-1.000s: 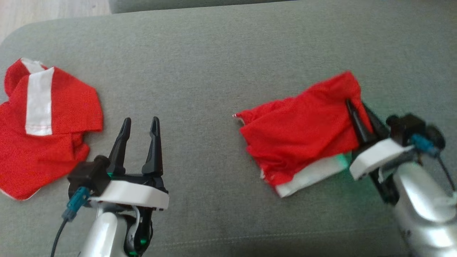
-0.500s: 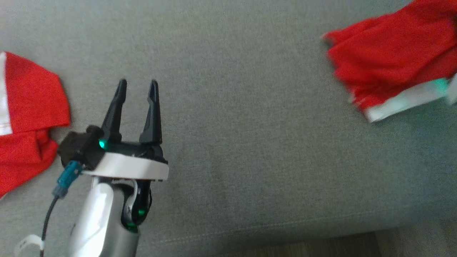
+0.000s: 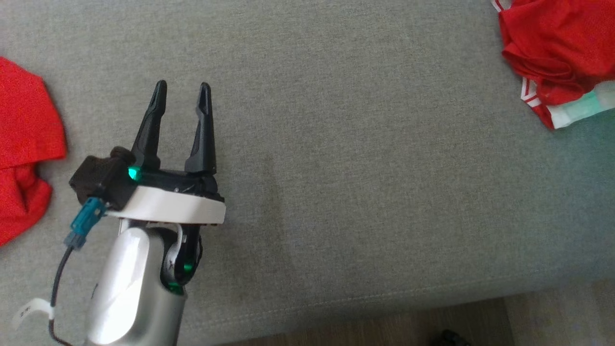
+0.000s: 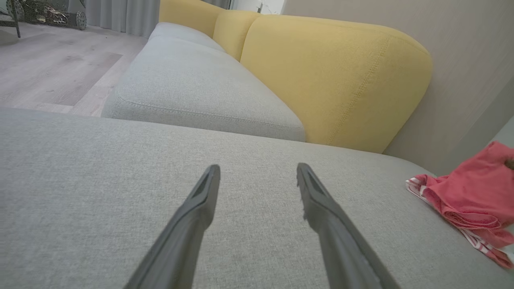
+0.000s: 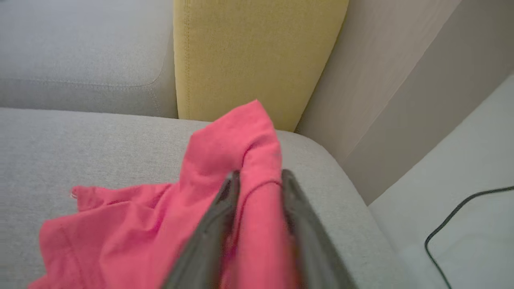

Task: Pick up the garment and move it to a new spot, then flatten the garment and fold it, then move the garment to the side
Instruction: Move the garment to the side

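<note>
The wooden floor (image 3: 384,329) shows as a strip at the bottom of the head view, and just above it runs the seamed front edge of the grey seat cushion (image 3: 365,173). The left gripper (image 3: 182,86) hovers over the near left part of this cushion, its two fingers spread wide with nothing between them, pointing away across bare fabric. To its left, cut by the frame edge, lies a second red garment (image 3: 24,120), near the gripper's base but apart from it. To its right the cushion runs flat and bare, a broad open stretch.

At the far right end of that stretch the garment (image 3: 557,43) lies bunched on the cushion, its white hem band (image 3: 576,108) toward the front. In the right wrist view the right gripper (image 5: 260,173) has its fingers part way apart with a raised fold of the red cloth between them; whether they press on it cannot be told. The garment sits close to the cushion's rounded end, where the seat drops away.

Beyond it stands the yellow backrest (image 4: 333,80), then the beige wall (image 4: 461,60). A neighbouring grey cushion (image 4: 192,88) extends farther back.
</note>
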